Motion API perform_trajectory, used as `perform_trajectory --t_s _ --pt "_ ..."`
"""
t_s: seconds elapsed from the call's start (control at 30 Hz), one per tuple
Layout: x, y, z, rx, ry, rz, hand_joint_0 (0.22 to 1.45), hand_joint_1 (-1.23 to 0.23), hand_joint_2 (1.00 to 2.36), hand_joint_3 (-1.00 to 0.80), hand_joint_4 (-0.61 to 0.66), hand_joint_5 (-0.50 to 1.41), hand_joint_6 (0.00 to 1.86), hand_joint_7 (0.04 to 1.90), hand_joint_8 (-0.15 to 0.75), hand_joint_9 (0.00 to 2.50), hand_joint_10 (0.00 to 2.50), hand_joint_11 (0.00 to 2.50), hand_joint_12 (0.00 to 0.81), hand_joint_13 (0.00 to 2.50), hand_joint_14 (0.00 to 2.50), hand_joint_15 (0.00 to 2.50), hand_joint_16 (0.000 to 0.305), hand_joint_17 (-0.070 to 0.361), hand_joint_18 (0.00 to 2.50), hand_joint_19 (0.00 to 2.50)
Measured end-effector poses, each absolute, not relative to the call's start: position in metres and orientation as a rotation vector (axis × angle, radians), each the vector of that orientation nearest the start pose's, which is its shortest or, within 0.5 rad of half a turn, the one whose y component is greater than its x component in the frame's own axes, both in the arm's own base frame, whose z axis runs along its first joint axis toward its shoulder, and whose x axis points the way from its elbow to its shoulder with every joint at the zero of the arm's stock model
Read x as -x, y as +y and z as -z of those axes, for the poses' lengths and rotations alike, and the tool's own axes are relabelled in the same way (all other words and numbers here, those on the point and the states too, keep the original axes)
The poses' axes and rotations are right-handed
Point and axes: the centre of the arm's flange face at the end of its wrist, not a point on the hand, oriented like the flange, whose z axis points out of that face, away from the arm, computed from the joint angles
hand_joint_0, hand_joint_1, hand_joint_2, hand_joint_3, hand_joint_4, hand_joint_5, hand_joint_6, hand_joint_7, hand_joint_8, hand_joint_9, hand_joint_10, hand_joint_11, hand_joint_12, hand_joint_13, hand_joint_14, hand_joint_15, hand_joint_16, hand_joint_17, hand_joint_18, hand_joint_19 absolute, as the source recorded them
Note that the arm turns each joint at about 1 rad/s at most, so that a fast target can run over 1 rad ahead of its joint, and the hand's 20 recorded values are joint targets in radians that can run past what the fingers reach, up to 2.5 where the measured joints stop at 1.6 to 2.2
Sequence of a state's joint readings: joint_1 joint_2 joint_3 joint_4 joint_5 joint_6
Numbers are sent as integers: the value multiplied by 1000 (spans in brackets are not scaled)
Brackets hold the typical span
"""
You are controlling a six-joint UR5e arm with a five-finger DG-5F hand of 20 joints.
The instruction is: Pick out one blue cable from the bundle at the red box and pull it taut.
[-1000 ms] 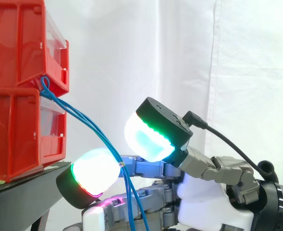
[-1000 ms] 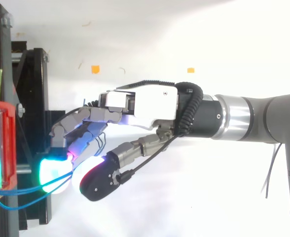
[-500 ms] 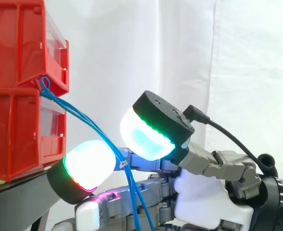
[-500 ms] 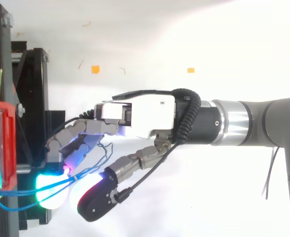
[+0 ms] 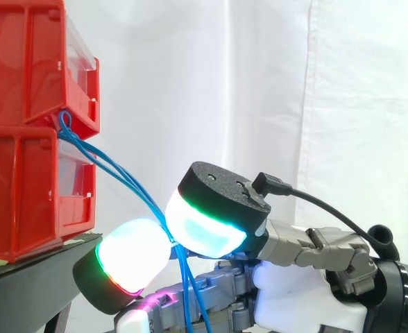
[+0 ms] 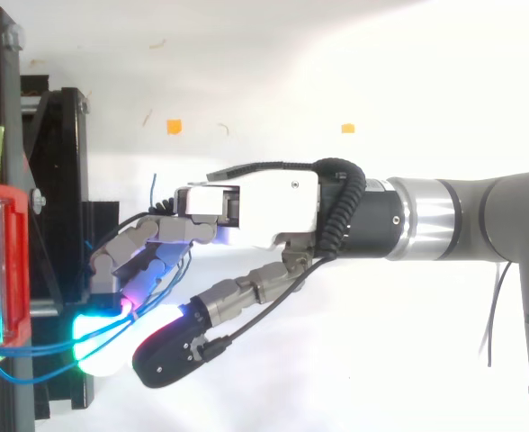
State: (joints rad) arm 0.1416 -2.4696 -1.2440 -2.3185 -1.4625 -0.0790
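1. The thumb's pad [image 5: 205, 223] and a fingertip pad [image 5: 131, 257] are closed toward each other in the side view. The blue cables [image 5: 117, 172] pass through the narrow meeting point between them, so this reads as a pinch.
2. More than one strand seems to be caught there. Whether a single cable has been separated cannot be told.
3. The hand [image 6: 255, 202] reaches in level, with its other fingers curled under the palm and loose blue strands trailing among them.
4. From the pinch the cables climb to the seam between the upper red bin [image 5: 30, 62] and the lower red bin [image 5: 23, 198], where they are looped. Below the pads they hang straight down.
5. The bins sit on a black stand [image 6: 62, 180] before the white curtain [image 5: 259, 83].
6. Judged progress: the grasp looks made, but the strands bow between box and hand. Singling out one strand, if still needed, and pulling it taut remain.
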Motion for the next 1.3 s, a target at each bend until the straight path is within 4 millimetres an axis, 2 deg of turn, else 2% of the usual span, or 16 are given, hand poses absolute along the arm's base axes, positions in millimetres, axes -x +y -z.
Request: perform_trajectory --t_s 0.17,0.23,0.37,0.43,0.83,1.3 --pt "-795 -36 -142 -983 1061 -1298 613 -623 1017 -267 156 -165 837 882 310 821 13 407 263 494 6 169 28 64 279 253" --pt "-795 -37 -142 -984 1061 -1298 571 -622 1010 -386 170 -166 828 874 314 815 13 407 266 495 8 177 29 66 282 253" --pt "-795 -38 -142 -982 1064 -1299 547 -561 1000 -498 173 -159 791 866 316 816 13 405 272 494 6 174 30 68 274 266" --pt "-795 -38 -142 -981 1065 -1300 539 -520 1000 -500 177 -147 732 928 314 816 14 403 272 493 6 176 30 69 267 267" --pt "-796 -40 -144 -980 1057 -1307 578 -431 1003 -458 127 -128 688 1007 304 863 15 416 273 540 7 181 30 67 291 287" --pt "-794 -47 -142 -991 1059 -1298 583 -445 1004 -454 133 -122 663 1046 308 875 13 412 267 544 7 183 29 66 300 281"
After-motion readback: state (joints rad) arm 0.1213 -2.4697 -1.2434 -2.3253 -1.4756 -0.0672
